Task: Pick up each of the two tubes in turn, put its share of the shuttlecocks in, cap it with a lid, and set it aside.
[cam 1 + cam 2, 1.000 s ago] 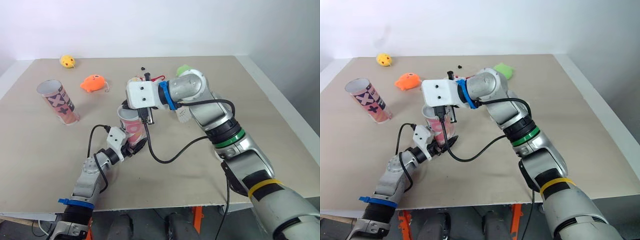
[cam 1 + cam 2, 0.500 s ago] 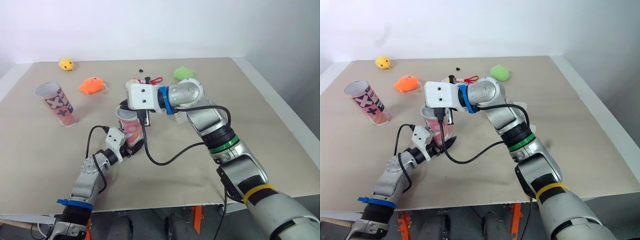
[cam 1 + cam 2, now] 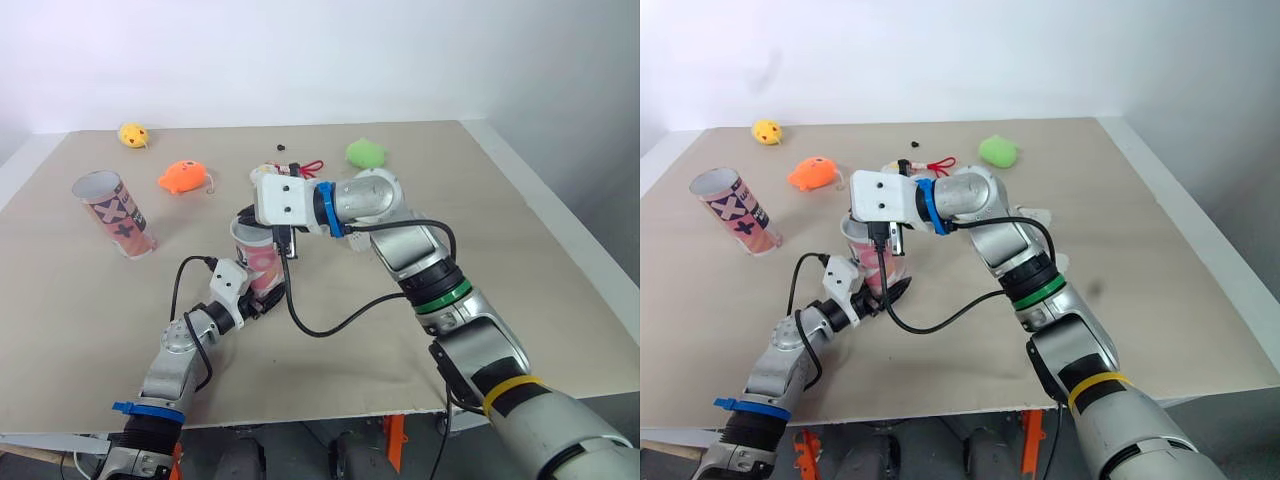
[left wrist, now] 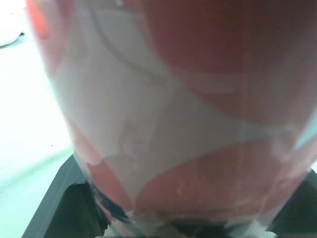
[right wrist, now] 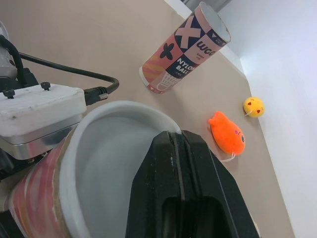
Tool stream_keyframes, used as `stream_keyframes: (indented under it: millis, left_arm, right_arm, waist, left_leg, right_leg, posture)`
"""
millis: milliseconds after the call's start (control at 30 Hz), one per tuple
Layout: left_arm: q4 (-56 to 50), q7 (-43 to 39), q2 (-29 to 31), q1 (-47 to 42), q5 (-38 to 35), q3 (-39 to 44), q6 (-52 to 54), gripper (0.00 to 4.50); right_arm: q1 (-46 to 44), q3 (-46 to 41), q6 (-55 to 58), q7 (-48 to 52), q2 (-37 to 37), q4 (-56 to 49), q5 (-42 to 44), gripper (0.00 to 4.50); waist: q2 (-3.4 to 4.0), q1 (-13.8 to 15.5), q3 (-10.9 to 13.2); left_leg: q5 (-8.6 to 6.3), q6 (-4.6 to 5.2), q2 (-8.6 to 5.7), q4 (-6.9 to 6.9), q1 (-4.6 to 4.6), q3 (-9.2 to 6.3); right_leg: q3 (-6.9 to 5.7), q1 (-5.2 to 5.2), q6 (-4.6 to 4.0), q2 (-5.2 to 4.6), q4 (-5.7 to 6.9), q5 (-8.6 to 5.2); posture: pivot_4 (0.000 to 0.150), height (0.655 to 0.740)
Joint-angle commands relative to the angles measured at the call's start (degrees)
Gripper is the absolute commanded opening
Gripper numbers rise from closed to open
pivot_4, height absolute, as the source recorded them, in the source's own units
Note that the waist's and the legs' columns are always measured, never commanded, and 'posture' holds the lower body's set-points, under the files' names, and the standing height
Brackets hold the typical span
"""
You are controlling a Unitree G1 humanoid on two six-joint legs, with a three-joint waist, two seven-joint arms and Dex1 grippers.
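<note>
**Capping stage, first tube.** The left gripper [image 3: 262,299] is clamping the pink-and-white tube [image 3: 257,262] low on its wall and holding it upright on the table [image 3: 540,260], well back from the front edge. In the left wrist view the tube is sitting between the two black fingers [image 4: 57,201]. The right gripper [image 5: 176,148] is at the lid on the tube's mouth with its fingers pressed together and nothing visible between them.

Over the last second the camera has been shifting. Relative to the tube, the right gripper is staying at the rim while its forearm is swinging clear of the green toy [image 3: 365,152]. This suggests that filling is over and the lid is being pressed on. How full the tube is cannot be told.

The second tube [image 3: 118,212], open and uncapped, is waiting well to the left. An orange fish toy [image 3: 185,175] and a yellow toy [image 3: 133,133] are lying beyond it, obstructing nothing. What appears to be a white shuttlecock [image 3: 1038,215] is lying beside the right forearm.
</note>
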Motion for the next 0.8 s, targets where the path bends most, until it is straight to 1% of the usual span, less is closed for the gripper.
stream_keyframes:
  millis: [33, 567, 800]
  left_arm:
    - [0.61, 0.17, -0.49, -0.37, 1.15, -1.95, 1.54, 3.18]
    - [0.88, -0.1, -0.59, -0.37, 1.14, -2.11, 1.53, 3.18]
    - [1.12, -0.37, -0.76, -0.52, 1.28, -2.25, 1.54, 3.18]
  right_arm:
    - [4.39, 7.22, 0.37, 3.43, 3.47, 1.81, 0.21, 0.06]
    - [-1.27, 5.47, -1.87, 3.17, 2.5, 1.16, -0.7, 0.06]
    - [-4.94, 5.32, -2.24, 5.48, 1.25, -1.01, -1.25, 0.06]
  waist:
    - [0.05, -0.01, -0.07]
    - [0.11, -0.01, -0.1]
    - [0.1, -0.01, 0.1]
  left_leg:
    - [0.0, 0.0, 0.0, -0.02, 0.02, 0.0]
    - [-0.01, -0.02, 0.0, -0.07, 0.02, -0.01]
    - [-0.01, -0.02, 0.0, -0.07, -0.14, -0.01]
  right_leg:
    - [0.0, 0.01, 0.0, 0.0, 0.0, -0.01]
    - [0.0, -0.03, -0.07, 0.0, 0.0, -0.08]
    - [0.0, -0.17, -0.07, 0.0, -0.01, -0.09]
  posture:
    - [0.15, 0.74]
    - [0.15, 0.74]
    - [0.15, 0.74]
